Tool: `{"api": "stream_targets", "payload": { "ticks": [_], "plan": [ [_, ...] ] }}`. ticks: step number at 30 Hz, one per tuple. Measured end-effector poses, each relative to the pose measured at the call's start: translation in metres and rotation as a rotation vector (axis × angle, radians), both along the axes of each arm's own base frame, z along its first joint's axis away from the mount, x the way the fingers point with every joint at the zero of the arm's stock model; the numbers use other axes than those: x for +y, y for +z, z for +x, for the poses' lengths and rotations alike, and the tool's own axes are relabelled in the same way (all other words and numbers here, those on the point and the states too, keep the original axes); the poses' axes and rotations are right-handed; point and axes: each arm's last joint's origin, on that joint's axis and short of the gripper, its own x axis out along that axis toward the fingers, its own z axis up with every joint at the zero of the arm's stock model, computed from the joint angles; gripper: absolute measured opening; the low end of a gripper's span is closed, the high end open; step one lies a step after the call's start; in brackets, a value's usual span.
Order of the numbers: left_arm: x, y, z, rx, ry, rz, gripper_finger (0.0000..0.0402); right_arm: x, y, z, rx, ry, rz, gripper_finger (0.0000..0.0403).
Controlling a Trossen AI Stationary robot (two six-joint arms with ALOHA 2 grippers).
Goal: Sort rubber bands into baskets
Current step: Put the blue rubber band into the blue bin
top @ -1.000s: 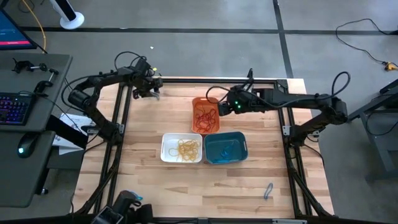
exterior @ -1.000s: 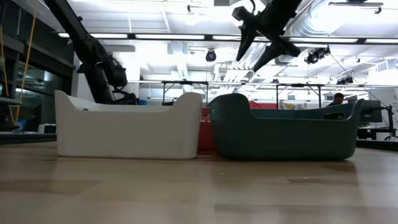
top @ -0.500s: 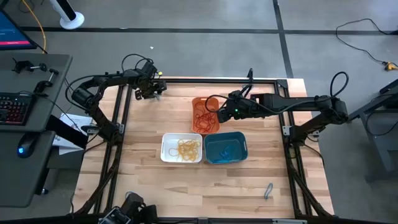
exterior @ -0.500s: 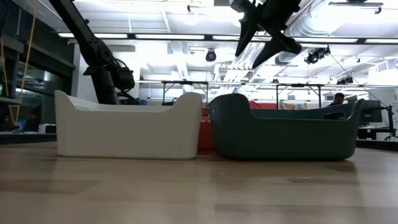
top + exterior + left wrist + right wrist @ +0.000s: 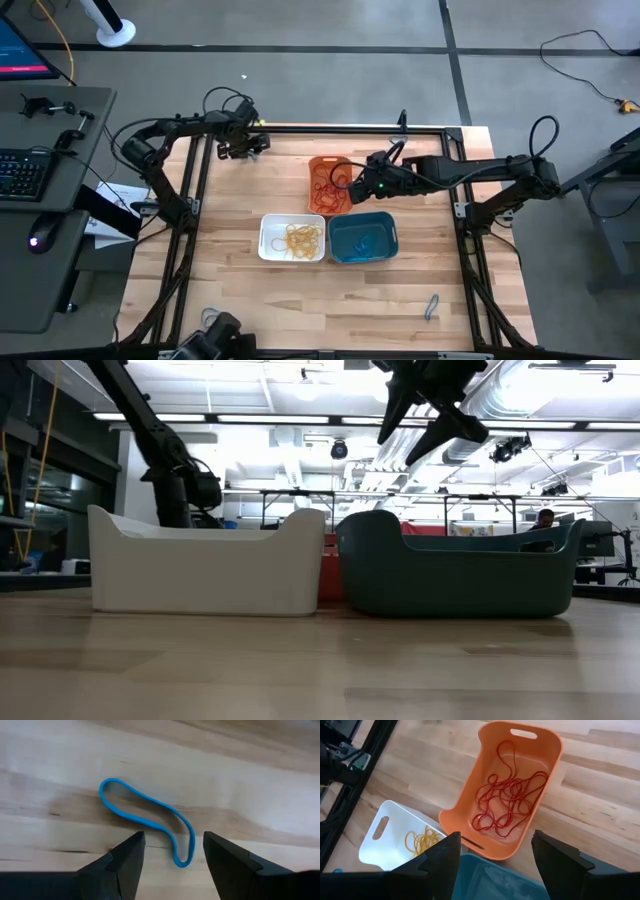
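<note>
A blue rubber band (image 5: 159,805) lies flat on the wood at the table's far left corner. My left gripper (image 5: 246,147) hangs open just above it and points down, with a finger on either side of the band's nearer end (image 5: 183,862). My right gripper (image 5: 352,180) is open with nothing in it, high over the orange-red basket (image 5: 330,186), which holds red bands (image 5: 512,800). The white basket (image 5: 292,238) holds yellow bands (image 5: 422,840). The teal basket (image 5: 362,237) holds blue bands.
The three baskets stand together at the table's middle, the white and teal ones side by side in front of the orange-red one. A small blue rubber band lies near the front right. Black frame rails (image 5: 205,180) run along the table's edges.
My left gripper has sunk slightly, turning as it went. My right gripper has drifted a little toward the near edge over the orange-red basket. Both have stayed open.
</note>
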Motion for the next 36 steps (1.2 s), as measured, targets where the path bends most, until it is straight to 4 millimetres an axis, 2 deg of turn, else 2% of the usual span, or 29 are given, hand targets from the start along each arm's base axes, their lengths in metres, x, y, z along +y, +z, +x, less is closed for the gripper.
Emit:
{"api": "stream_targets", "payload": {
  "ticks": [7,15,18,23,27,31,34,36],
  "plan": [
    [0.003,-0.014,0.02,0.162,-0.115,-0.081,0.0198,0.01,0.0,0.0,-0.012,-0.01,-0.006,0.0233],
    [0.001,-0.016,0.022,0.184,-0.191,-0.089,0.0188,0.023,0.001,0.0,-0.022,-0.008,-0.019,0.0233],
    [-0.002,-0.016,0.023,0.217,-0.246,-0.093,0.0151,0.025,0.001,0.0,-0.025,-0.012,-0.034,0.0233],
    [-0.004,-0.016,0.023,0.225,-0.281,-0.101,0.0031,0.025,0.001,0.0,-0.029,-0.014,-0.037,0.0233],
    [-0.004,-0.014,0.025,0.194,-0.298,-0.117,0.0004,0.025,0.001,0.0,-0.032,-0.013,-0.037,0.0233],
    [-0.006,0.01,0.031,0.145,-0.379,-0.09,0.0001,0.025,0.001,0.0,-0.032,-0.013,-0.038,0.0233],
    [-0.003,0.054,0.04,0.02,-0.433,0.081,0.0001,0.024,0.001,0.0,-0.034,-0.025,-0.056,0.0233],
    [-0.011,0.081,0.041,-0.014,-0.478,0.166,0.0001,0.025,0.003,0.001,-0.047,-0.045,-0.094,0.0233]
  ]
}}
